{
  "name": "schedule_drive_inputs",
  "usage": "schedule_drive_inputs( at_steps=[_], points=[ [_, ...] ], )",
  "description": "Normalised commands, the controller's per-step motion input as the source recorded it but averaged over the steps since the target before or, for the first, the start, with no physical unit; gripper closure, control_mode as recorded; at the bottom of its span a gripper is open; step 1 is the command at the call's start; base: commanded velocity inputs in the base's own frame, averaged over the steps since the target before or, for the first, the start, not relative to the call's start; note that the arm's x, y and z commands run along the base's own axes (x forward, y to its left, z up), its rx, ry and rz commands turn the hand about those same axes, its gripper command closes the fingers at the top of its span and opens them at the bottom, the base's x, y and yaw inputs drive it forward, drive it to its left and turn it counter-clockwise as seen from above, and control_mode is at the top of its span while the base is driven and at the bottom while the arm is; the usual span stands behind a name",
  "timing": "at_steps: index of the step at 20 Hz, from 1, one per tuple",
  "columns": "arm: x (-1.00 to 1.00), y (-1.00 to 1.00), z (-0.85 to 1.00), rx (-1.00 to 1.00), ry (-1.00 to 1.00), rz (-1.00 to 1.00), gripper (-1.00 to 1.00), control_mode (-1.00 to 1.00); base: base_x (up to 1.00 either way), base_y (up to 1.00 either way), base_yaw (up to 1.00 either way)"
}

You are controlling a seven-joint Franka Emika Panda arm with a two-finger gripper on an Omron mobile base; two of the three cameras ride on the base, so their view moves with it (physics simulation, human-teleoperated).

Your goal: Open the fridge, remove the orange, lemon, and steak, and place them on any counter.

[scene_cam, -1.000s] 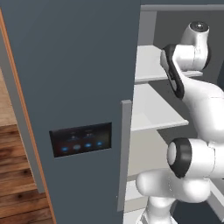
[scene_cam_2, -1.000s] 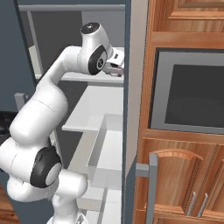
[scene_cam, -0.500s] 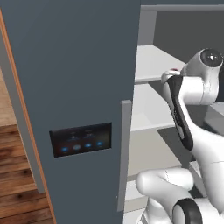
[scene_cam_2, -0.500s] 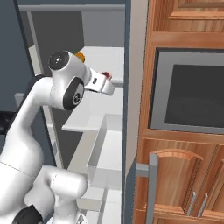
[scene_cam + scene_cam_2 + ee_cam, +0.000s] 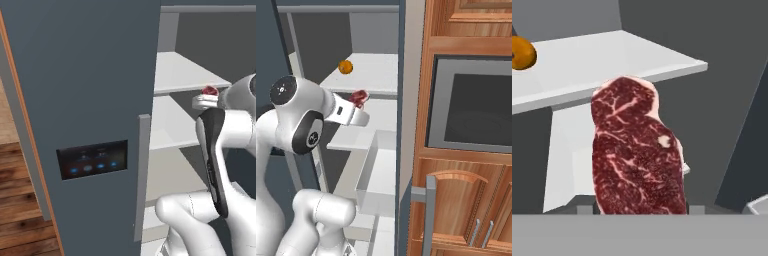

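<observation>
Steak (image 5: 637, 150) is clamped in my gripper (image 5: 358, 100), sticking up out of it, just in front of the open fridge (image 5: 85, 75). Orange (image 5: 345, 67) sits back left on the white shelf (image 5: 376, 75). Wooden cabinets (image 5: 466, 210) with an oven (image 5: 473, 105) off to the right.

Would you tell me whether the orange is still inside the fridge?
Yes, inside: the orange sits on the fridge's upper white shelf, while the hand holds the steak.
</observation>
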Motion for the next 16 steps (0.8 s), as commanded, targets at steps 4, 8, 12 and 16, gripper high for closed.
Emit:
schedule_drive_inputs(
  at_steps=[4,8,12,16],
  points=[
    [-0.62,0.00,0.00,0.00,0.02,0.00,1.00,-1.00,0.00,0.00,0.00],
    [-0.33,0.00,-0.02,0.00,0.05,0.00,1.00,1.00,-0.19,0.00,0.01],
    [0.00,0.00,0.00,0.00,0.00,0.00,1.00,1.00,-0.97,0.39,0.18],
    [0.00,0.00,0.00,0.00,0.00,0.00,1.00,1.00,-0.98,0.75,0.40]
  ],
)
